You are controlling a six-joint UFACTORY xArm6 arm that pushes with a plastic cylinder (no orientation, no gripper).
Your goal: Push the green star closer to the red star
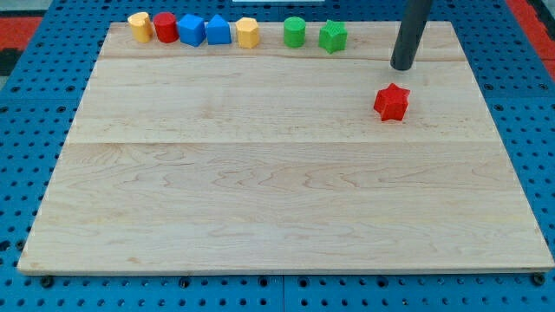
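Pale wood for the board point(260, 191), blue pegboard around it. Up along the view's top edge, a row: yellow block point(139, 26), red block point(166, 27), blue block point(192, 29), second blue block point(218, 31), second yellow block point(247, 32), then a gap, green cylinder point(295, 32), and last on the view's right the green star point(332, 36), just beside that cylinder but not clearly touching it.

Well apart from it, lower and toward the view's right, the red star point(391, 101), alone on bare wood.

Between the two by height, but off to the right: my tip point(402, 66), just above the red star and near it, not touching. Well clear of the green star too, and on the wrong side of it for any push toward red.

No hand to speak of: a plain dark rod, no fingers to spread, press together or pinch, holding nothing.

Judging by the layout, nothing done yet: green star in line with the row, looking unmoved, the full gap to red open. Left to do, probably everything: bring my tip round to the upper left of the green star without nudging the cylinder, then shove down and rightward toward red, stopping short of knocking the red star away.
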